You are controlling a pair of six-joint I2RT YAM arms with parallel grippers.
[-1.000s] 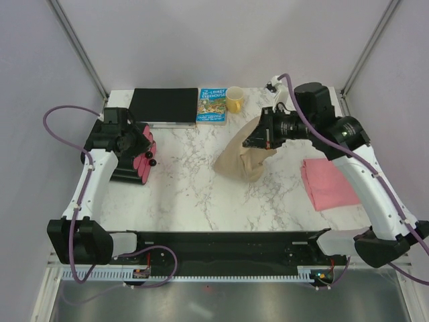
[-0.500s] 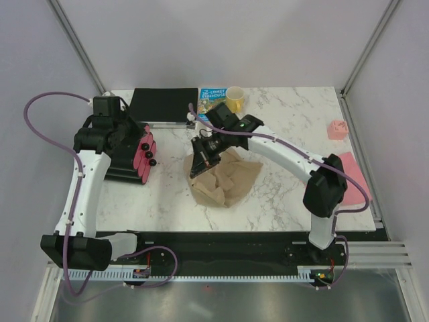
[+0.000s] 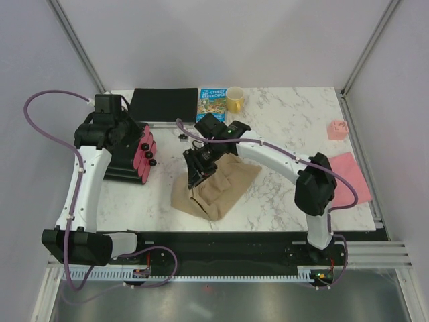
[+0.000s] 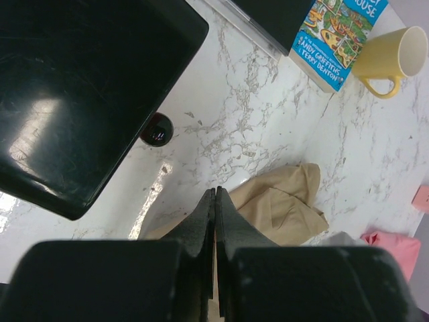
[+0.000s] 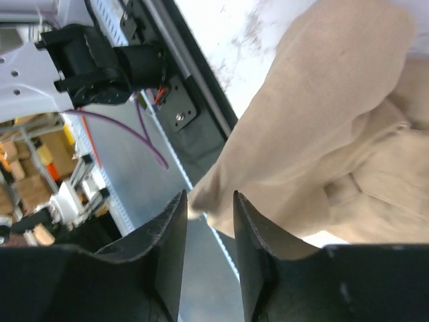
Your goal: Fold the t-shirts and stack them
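Note:
The tan t-shirt (image 3: 218,188) lies crumpled in a loose heap near the table's front middle. It shows too in the left wrist view (image 4: 288,211) and the right wrist view (image 5: 335,121). My right gripper (image 3: 194,176) hangs over its left edge, open (image 5: 208,194). A corner of the cloth shows between the fingers, unpinched. The pink t-shirt (image 3: 350,178) lies flat at the right edge, partly under the right arm. My left gripper (image 4: 216,194) is shut on nothing, raised at the left above the pink-and-black drawer box (image 3: 131,157).
At the back stand a flat black case (image 3: 163,105), a picture book (image 3: 213,105) and a yellow mug (image 3: 235,100). A small pink block (image 3: 336,129) sits at the right edge.
My right arm carried the tan t-shirt a little toward the front left, and its jaws have now opened off it. My left gripper has shut.

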